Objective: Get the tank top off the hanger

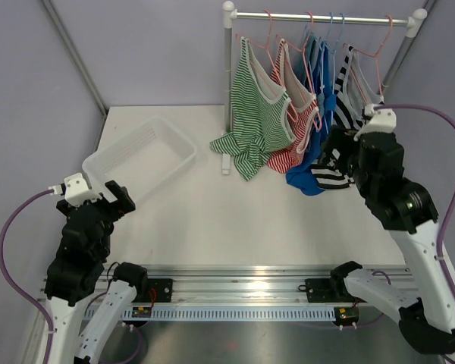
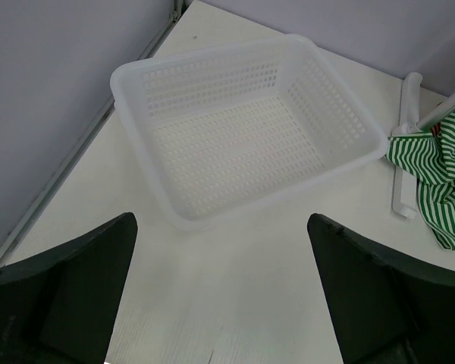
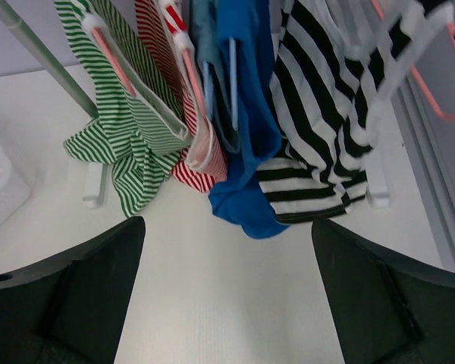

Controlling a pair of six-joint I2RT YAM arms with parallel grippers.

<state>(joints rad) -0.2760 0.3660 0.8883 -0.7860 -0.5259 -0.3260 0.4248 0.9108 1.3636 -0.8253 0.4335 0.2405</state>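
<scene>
White table [image 1: 235, 220]: surface level, both arms mounted at its near edge.

Clothes rack [image 1: 318, 17]: stands at the far edge, right of centre, with one horizontal rail on two posts.

White perforated basket [image 1: 174, 163]: lies near the left edge, turned at an angle to the table, with nothing in it.

Tank tops: five hang side by side on the rail. From left to right they are green-striped [image 1: 254, 114], red-striped [image 1: 299, 125], dull blue, bright blue [image 1: 307, 178] and black-and-white striped [image 3: 318, 129]. All are on their hangers. The lower hems of the green and bright blue tops reach the table surface or close to it.

Left gripper [image 2: 220, 227]: near the near-left corner, pointed at the basket. The jaws are spread wide and grasp nothing.

Right gripper [image 3: 227, 227]: raised towards the far-right end of the rack, just before the hem of the black-and-white top. The jaws are released, with no cloth between them. Contact with the garment cannot be confirmed from the top view.

Pink hangers [image 3: 112, 59]: thin, hooked over the rail, partly hidden inside the tops
</scene>
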